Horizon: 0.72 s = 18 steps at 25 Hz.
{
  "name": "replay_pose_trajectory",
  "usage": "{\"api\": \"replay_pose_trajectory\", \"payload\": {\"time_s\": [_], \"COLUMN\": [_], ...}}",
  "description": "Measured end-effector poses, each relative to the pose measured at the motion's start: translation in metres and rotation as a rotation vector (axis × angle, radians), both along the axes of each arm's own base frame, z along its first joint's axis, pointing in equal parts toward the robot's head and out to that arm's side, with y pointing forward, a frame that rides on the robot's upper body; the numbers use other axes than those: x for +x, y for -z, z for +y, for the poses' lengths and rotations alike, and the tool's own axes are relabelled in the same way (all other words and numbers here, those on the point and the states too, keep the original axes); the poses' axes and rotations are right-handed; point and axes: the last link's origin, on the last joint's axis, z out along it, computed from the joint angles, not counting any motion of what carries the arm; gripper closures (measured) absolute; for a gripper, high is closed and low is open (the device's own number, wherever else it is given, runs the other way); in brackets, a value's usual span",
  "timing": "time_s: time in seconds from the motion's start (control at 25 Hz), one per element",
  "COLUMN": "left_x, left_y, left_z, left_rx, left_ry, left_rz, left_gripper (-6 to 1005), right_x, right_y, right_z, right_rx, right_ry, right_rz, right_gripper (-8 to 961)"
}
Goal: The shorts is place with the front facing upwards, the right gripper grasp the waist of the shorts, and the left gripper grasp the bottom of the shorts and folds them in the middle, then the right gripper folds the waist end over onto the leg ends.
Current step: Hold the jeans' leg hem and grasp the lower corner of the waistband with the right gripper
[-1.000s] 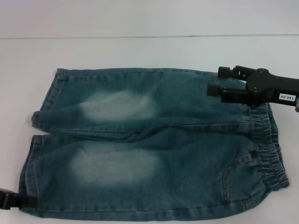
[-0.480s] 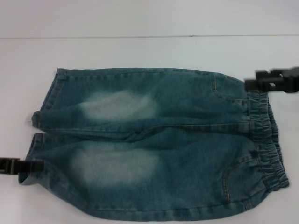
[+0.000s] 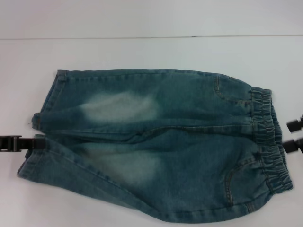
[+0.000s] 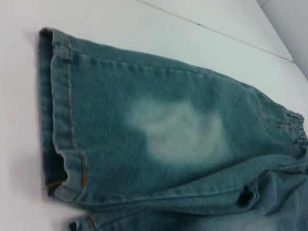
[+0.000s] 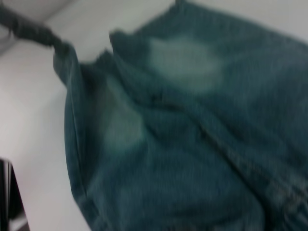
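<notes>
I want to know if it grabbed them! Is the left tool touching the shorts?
Touching. In the head view the left tool has pinched the near leg's hem on the shorts and lifted that edge, so the denim folds over.

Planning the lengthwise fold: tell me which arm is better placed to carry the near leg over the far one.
Left, probably. The left gripper already grips the near leg's hem of the shorts and lifts it. The right gripper sits at the waist, off the fabric.
</notes>
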Motion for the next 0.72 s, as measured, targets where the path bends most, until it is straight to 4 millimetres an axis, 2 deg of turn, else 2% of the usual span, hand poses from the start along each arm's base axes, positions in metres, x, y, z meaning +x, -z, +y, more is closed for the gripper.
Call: {"api": "replay_pose_trajectory", "payload": {"time_s": [0.16,0.72], "left_x": [0.002,0.006], "left_y": [0.002,0.007], "left_z": [0.005,0.012], "left_rx": [0.003,0.023], "left_ry": [0.005,0.005], "left_rz": [-0.003,-0.037], "left_gripper": [971,971], "right_x": [0.006,0.001], "right_y": [0.006,0.028], "right_z": [-0.004,-0.002], "right_rx": [-0.062,-0.237], "right_ry": [0.024,0.044], "right_rz": [-0.075,-0.270], "right_gripper": [60,62]}}
